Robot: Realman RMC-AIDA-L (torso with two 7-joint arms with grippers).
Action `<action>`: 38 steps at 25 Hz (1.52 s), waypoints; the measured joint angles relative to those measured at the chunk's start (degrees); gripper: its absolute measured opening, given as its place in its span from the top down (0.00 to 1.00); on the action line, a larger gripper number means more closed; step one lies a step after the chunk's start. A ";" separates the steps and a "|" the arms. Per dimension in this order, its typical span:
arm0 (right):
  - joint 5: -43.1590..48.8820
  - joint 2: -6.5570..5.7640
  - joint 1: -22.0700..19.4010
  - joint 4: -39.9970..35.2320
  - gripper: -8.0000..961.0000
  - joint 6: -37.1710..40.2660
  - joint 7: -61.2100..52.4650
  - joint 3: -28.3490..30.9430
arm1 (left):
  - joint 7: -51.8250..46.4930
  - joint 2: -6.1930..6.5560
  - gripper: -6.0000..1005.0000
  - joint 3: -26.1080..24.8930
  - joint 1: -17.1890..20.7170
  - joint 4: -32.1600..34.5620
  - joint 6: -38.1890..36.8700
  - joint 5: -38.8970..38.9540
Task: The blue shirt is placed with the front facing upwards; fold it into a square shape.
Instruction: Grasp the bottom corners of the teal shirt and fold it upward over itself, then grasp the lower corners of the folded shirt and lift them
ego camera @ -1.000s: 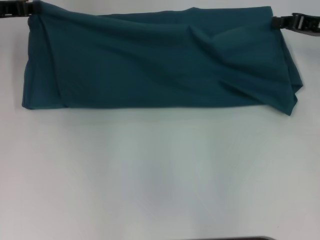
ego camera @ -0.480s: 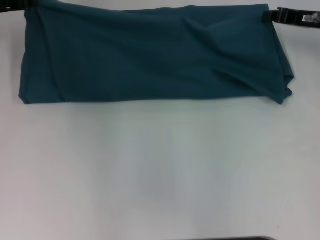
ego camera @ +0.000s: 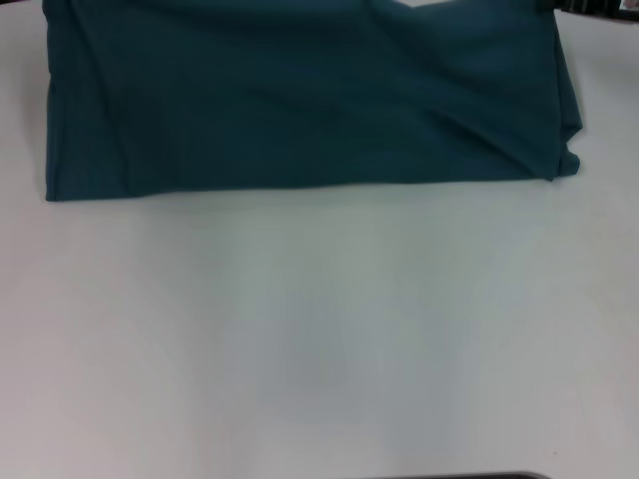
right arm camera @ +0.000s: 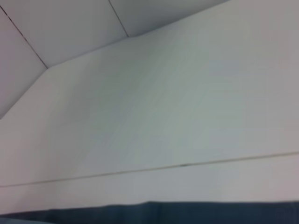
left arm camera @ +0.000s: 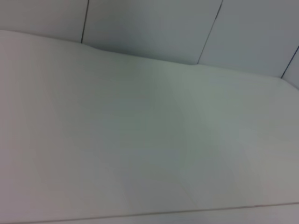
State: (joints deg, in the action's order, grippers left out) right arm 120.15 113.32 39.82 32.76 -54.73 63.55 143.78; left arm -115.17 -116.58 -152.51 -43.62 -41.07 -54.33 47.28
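Observation:
The blue shirt [ego camera: 300, 100] shows as a wide plain teal band across the top of the head view, with no print visible. Its upper edge runs out of the picture. Its lower edge lies straight on the white table [ego camera: 319, 339], and its right end is bunched in creases. A dark sliver of my right gripper [ego camera: 597, 6] shows at the top right edge, beside the shirt's upper right corner. A strip of the teal shirt [right arm camera: 149, 213] also fills one edge of the right wrist view. My left gripper is out of view.
White table surface stretches from the shirt's lower edge to the near edge, where a dark strip [ego camera: 459, 476] shows. The left wrist view holds only white tabletop [left arm camera: 140, 140] and a panelled wall [left arm camera: 149, 23] behind it.
The shirt has slid away from me across the table, its top edge leaving the picture. Both grippers at its upper corners moved off with it; the left one is gone from view.

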 joint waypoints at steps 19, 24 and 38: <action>-0.10 0.45 1.59 -0.58 0.85 3.85 0.18 0.24 | 0.22 -0.91 0.96 0.03 -0.56 0.71 4.41 0.24; -0.07 1.13 2.10 -1.80 0.84 6.63 3.66 -0.14 | 0.60 -2.69 0.96 0.81 -0.38 0.69 7.10 0.38; -0.10 1.78 2.97 -0.93 0.34 14.49 5.86 -0.62 | 0.44 -5.46 0.58 3.21 3.68 -2.02 13.32 7.24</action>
State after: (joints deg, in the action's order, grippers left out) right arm 120.05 115.10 42.79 31.82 -40.24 69.41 143.17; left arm -114.73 -122.04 -149.30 -39.94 -43.09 -41.01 54.52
